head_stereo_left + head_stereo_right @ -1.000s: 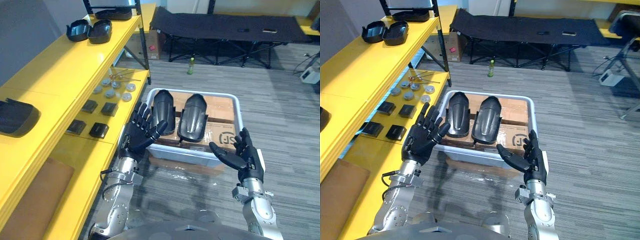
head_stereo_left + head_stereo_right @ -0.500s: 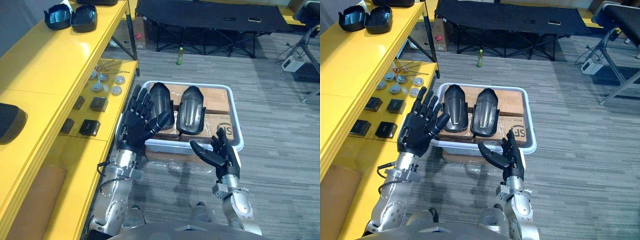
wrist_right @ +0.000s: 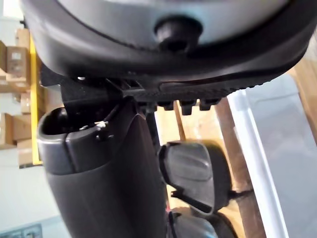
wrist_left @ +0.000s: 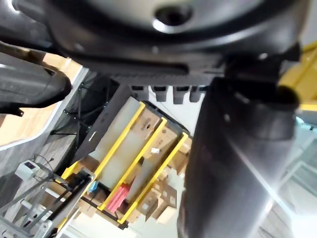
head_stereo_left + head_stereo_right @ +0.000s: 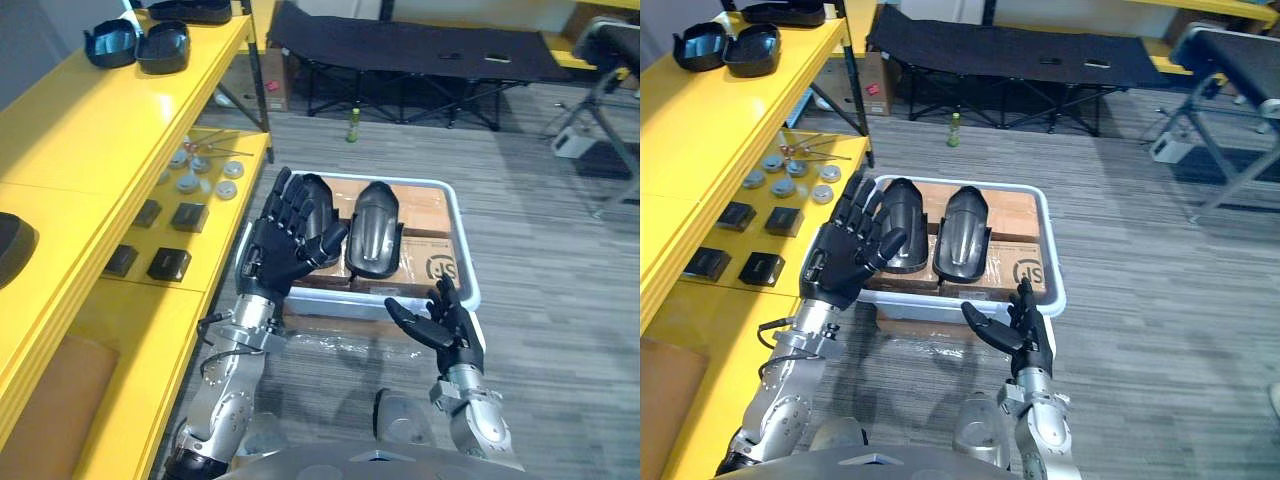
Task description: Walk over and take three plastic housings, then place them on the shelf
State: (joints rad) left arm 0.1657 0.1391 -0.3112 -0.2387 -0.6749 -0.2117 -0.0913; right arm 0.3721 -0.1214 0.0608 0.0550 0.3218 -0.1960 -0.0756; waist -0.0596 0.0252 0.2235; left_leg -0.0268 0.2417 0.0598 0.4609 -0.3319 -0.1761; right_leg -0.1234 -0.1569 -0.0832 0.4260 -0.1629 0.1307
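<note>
Facing a white tray point(image 5: 466, 268) on the grey floor, found two black plastic housings lying side by side on the cardboard boxes point(image 5: 428, 215) inside it: the left housing point(image 5: 910, 205) and the right housing point(image 5: 373, 228), both lengthways, rounded backs up, close together. Held the left hand point(image 5: 285, 248) raised over the tray's near left part, fingers point(image 5: 290, 200) straight and fanned wide, thumb stuck out toward the right housing, nothing in its grasp. Hid the near end of the left housing with that hand; could not tell whether touching it or above it. Had the right hand point(image 5: 445, 325) low at the tray's near right corner, on the near side of the rim, fingers loosely spread and slightly bent, palm empty. Caught both housings again past the thumb in the right wrist view, the tray's pale rim beside them. Noted a yellow shelf point(image 5: 90, 130) running along the left. Saw on its upper level two black shells point(image 5: 140, 45) side by side at the far end, and another dark housing-like piece point(image 5: 12, 245) at the view's left edge. Saw on its lower level a cluster of round metal discs point(image 5: 205, 172) and some small black blocks point(image 5: 188, 215). Made out, beyond the tray, a green bottle point(image 5: 353, 125) upright on the floor and a black folding cot point(image 5: 420, 50).
</note>
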